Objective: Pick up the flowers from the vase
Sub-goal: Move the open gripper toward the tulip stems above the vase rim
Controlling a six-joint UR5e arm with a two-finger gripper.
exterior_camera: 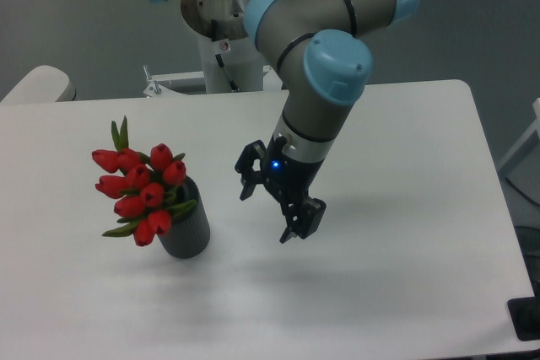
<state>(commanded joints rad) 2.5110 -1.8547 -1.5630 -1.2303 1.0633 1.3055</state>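
On the left part of the white table, the flowers stand in the dark grey vase, their red buds and green leaves spilling out toward ten o'clock from its top. Well apart from them, at about three o'clock from the bunch, the gripper hangs above the tabletop, tilted, with its two fingers spread wide and nothing between them. A small blue light glows on the gripper body, just below the arm's grey and light-blue wrist.
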